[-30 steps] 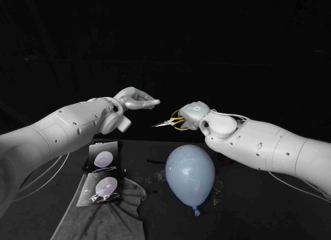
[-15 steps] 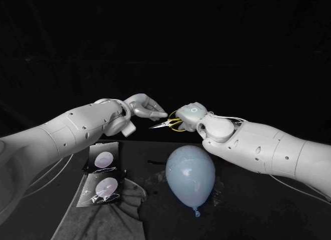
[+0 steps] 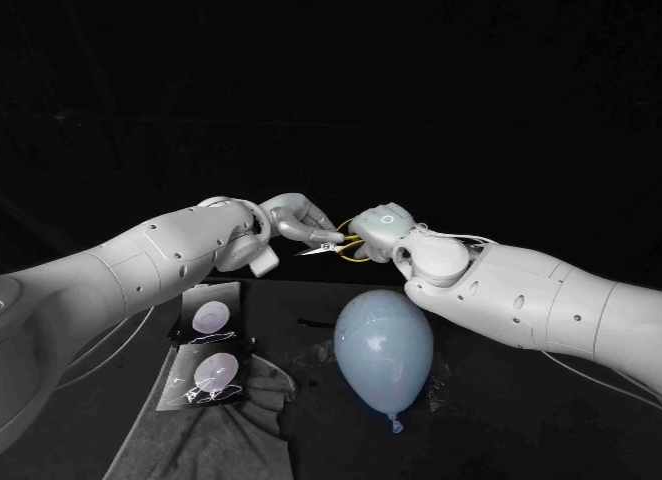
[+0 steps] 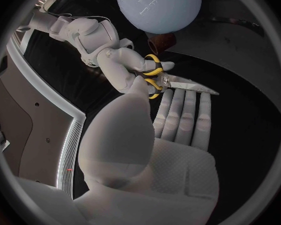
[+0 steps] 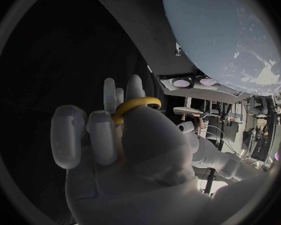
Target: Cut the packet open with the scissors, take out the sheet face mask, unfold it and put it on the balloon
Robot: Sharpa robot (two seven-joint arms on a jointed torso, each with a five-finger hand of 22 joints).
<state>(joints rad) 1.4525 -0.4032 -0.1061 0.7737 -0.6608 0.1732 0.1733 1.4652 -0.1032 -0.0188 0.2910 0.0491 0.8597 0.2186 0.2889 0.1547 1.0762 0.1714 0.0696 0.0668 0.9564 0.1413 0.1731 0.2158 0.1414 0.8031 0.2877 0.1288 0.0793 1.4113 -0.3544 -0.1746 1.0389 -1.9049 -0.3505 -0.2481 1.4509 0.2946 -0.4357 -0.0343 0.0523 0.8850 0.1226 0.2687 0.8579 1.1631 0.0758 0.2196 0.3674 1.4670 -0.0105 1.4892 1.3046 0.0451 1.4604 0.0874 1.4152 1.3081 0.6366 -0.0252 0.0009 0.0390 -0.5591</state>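
Note:
My right hand [image 3: 383, 228] is raised above the table and holds the yellow-handled scissors [image 3: 336, 246], blades pointing toward my left hand [image 3: 294, 222]. The left hand's fingers [image 4: 181, 116] are stretched out straight just above the blades [image 4: 189, 86], and it holds nothing. A yellow handle loop [image 5: 137, 105] circles the right hand's fingers. The pale blue balloon [image 3: 382, 348] lies on the table below both hands, knot toward me. Two face mask packets [image 3: 212, 318] [image 3: 207, 378] lie flat at the left of the table, away from both hands.
A grey cloth [image 3: 223, 435] covers the near left of the black table, under the nearer packet. A darker cloth [image 3: 317, 400] lies beneath the balloon.
My left hand has swung right and slightly down, from well apart from the scissors to right at their pivot. The right hand and scissors have barely moved.

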